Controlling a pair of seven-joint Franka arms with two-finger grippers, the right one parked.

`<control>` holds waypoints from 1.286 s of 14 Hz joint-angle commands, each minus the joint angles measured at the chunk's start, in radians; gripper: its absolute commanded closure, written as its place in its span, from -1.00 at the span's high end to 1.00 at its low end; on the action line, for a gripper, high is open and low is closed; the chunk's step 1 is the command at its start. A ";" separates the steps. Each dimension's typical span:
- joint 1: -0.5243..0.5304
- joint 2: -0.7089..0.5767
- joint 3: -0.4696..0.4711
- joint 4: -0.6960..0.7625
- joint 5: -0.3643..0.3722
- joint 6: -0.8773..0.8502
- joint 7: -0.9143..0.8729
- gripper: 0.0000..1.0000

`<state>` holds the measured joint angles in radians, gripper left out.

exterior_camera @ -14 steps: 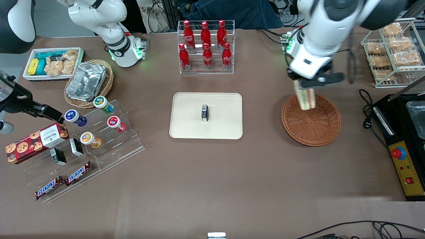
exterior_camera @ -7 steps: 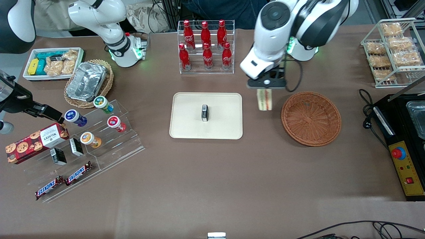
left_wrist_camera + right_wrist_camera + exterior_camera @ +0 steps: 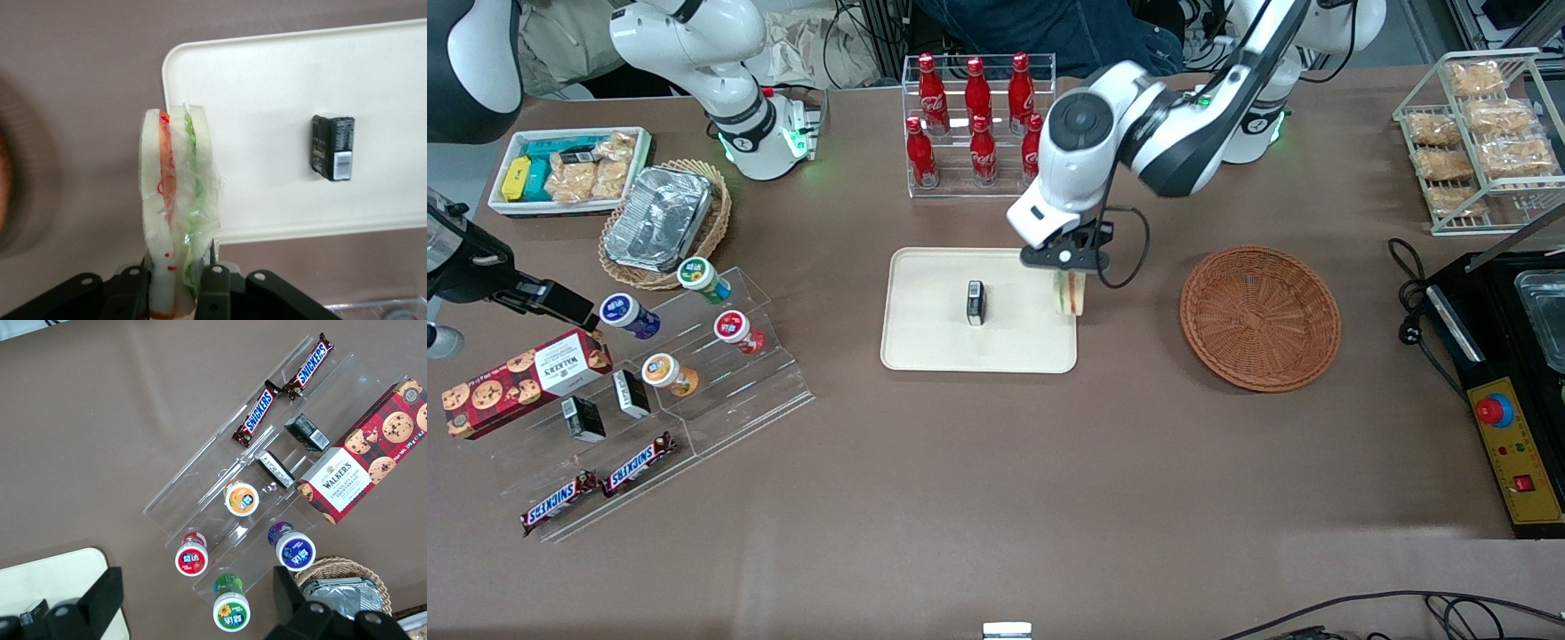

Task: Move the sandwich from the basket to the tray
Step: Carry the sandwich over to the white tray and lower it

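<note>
The left gripper (image 3: 179,280) hangs over the tray (image 3: 943,351) edge nearest the basket (image 3: 1260,317), its fingers (image 3: 215,287) pinching the sandwich (image 3: 177,200) upright. Below the fingers lies the tray rim; a small black box (image 3: 975,302) sits mid-tray, apart from them

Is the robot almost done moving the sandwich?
Nearly. Done: the sandwich is out of the basket, which sits with nothing in it. In hand: the gripper is shut on the sandwich, holding it upright in the air above the tray, at its edge nearest the basket. A small black box already lies mid-tray. Left: lower the sandwich onto the tray, let go, and pull away.
</note>
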<state>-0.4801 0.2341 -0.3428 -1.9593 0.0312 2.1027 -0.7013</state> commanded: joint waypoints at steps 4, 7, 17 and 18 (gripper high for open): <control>-0.051 0.129 0.015 0.002 0.148 0.160 -0.118 -0.45; -0.052 0.155 0.016 -0.029 0.196 0.226 -0.144 -0.42; -0.048 0.157 0.039 -0.053 0.197 0.229 -0.159 1.00; -0.040 0.131 0.039 -0.052 0.197 0.186 -0.156 1.00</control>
<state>-0.5186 0.4164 -0.3129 -1.9943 0.2086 2.3247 -0.8338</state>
